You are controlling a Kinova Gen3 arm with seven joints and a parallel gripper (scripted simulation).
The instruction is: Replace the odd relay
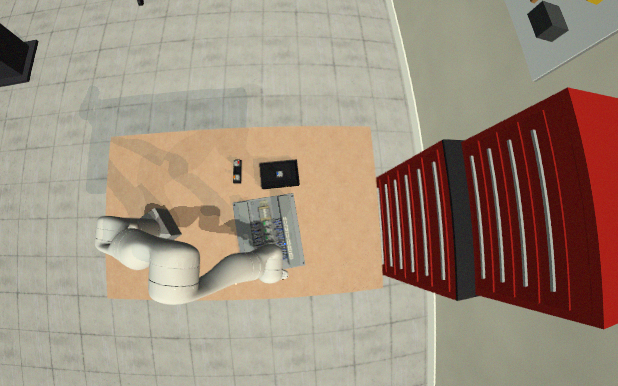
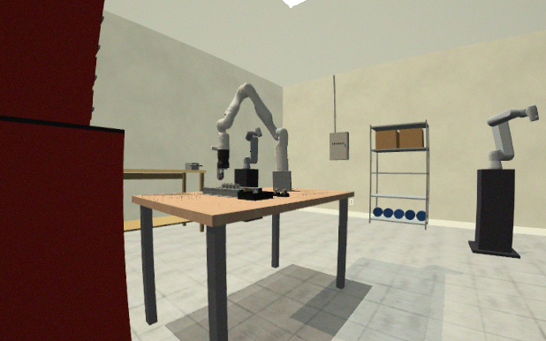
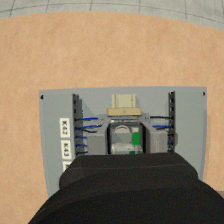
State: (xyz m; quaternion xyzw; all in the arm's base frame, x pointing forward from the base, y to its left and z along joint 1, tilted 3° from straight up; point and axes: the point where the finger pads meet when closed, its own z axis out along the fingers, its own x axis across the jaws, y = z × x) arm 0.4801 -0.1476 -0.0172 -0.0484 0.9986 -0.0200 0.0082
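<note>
I am standing by the table (image 1: 341,200) and watching the arm, which is hanging straight down over the near end of the grey rack (image 1: 292,220). The gripper (image 2: 220,176) is hovering above the rack, not touching it as far as I can tell from the side. Its fingers are clenched on something. In the wrist view a small grey relay (image 3: 124,141) with a green button (image 3: 135,138) is sitting right in front of the black gripper body, so I am judging that this is the matching spare it is carrying (the fingertips themselves are hidden from me).

Another relay (image 1: 279,174) is lying in the black tray (image 1: 291,181), which is standing beyond the rack. To the left of the tray a small dark holder (image 1: 237,171) is keeping what looks like one more spare.

The relay is looking light and stiff, a hard plastic box with smooth sides, so it could be slipping or turning in a weak grip. I think the best hold is on its two flat opposite sides, squarely, leaving the top free. The blades under it are probably thin and easy to bend. Since only spring contacts are holding it, it is needing a straight, level push, with the button on the same side as its neighbours'.
</note>
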